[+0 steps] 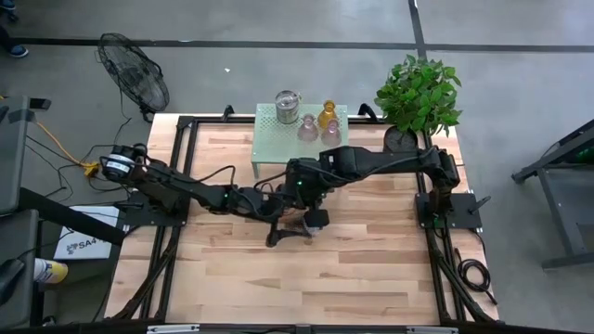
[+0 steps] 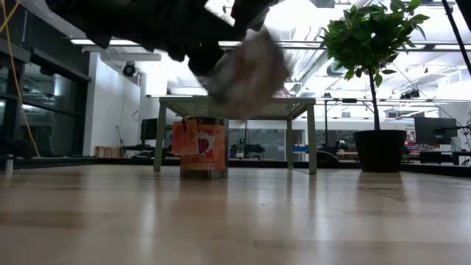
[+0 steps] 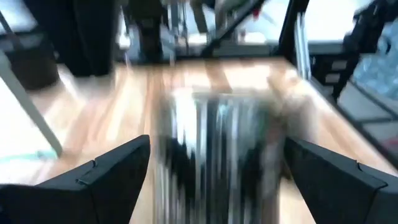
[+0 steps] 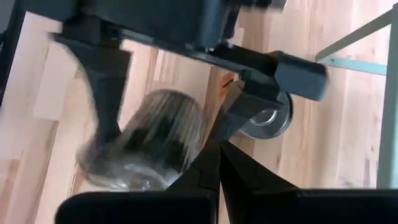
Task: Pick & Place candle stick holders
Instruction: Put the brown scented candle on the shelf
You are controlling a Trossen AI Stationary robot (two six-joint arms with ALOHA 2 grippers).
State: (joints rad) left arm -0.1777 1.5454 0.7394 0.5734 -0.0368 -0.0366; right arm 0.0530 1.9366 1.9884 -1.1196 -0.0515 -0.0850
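Note:
My left gripper [image 3: 217, 180] is shut on a shiny silver cup-shaped holder [image 3: 217, 149], which is blurred and is held above the middle of the table [image 1: 316, 221]. My right gripper [image 4: 217, 155] is shut and empty, close beside it. On the mint-green stand [image 1: 269, 139] stand another silver holder [image 1: 287, 105], an amber glass holder [image 1: 327, 115] and two pinkish glass holders [image 1: 307, 130] [image 1: 331, 133]. A third silver holder with an orange label [image 2: 203, 147] stands on the table in front of the stand. My left gripper pinches the silver holder by its side wall [image 3: 168, 155], one finger [image 3: 106, 177] on each side. In the right wrist view the fingers [image 4: 106, 93] come down at it from above. The holder [image 2: 246, 70] is lifted clear of the table and looks tilted.
A green plant in a black pot [image 1: 418, 97] stands at the table's far right corner. The stand's legs [image 2: 159, 136] rise at the far middle. A fan [image 1: 135, 70] stands off the table's far left. Bare wood [image 1: 306, 278] lies toward the near edge.

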